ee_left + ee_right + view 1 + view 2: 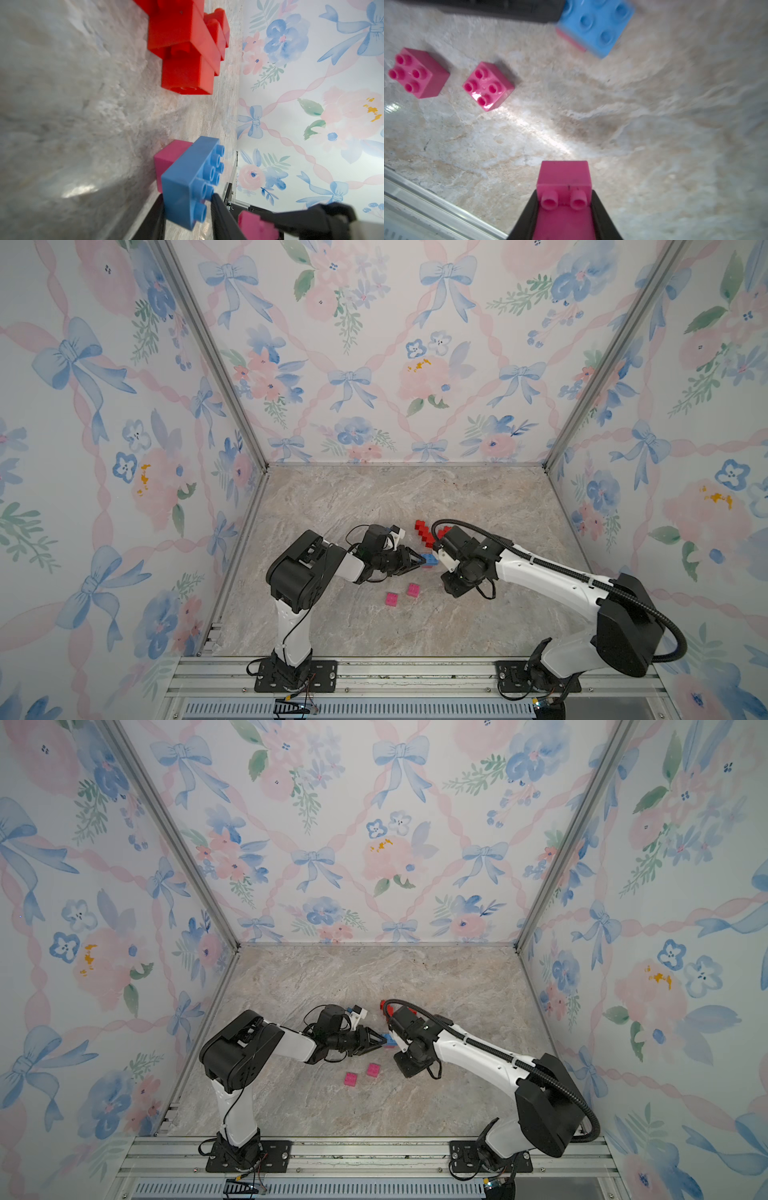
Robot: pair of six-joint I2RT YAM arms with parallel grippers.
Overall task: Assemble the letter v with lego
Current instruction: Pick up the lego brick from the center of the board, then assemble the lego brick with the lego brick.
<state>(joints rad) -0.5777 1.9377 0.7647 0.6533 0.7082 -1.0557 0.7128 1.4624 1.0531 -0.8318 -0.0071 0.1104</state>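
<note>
My left gripper (422,560) (187,199) is shut on one end of the long blue lego brick (431,559) (391,1039) (187,185) (596,22). A pink brick (169,155) is stuck to the blue brick's underside. My right gripper (436,549) (564,195) is shut on another pink brick (563,174) (255,226), close beside the blue one. A stepped chain of red bricks (424,532) (382,1005) (182,47) lies on the table just behind both grippers. Two loose pink bricks (413,590) (391,599) (488,86) (418,72) sit studs up nearer the front.
The marble tabletop (374,506) is boxed in by floral walls on three sides, with metal corner posts (216,364) (602,364). An aluminium rail (415,672) carrying both arm bases runs along the front edge.
</note>
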